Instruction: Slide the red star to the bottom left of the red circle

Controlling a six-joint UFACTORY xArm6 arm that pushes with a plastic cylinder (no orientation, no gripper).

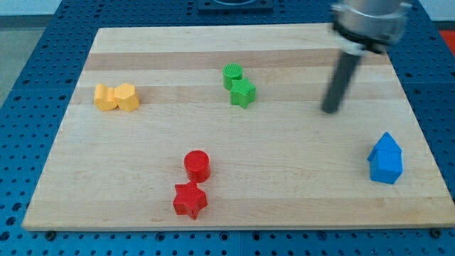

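The red star [189, 200] lies near the board's bottom edge, just below and slightly left of the red circle [197, 165], touching or nearly touching it. My tip [330, 110] is far off at the view's upper right, well apart from both red blocks and above-left of the blue blocks. The rod rises from the tip toward the view's top right.
A green circle [232, 73] and green star [243, 92] sit together at top centre. Two yellow blocks [116, 97] sit side by side at the left. Two blue blocks [385, 159] sit together at the right. The wooden board [298, 192] lies on a blue pegboard table.
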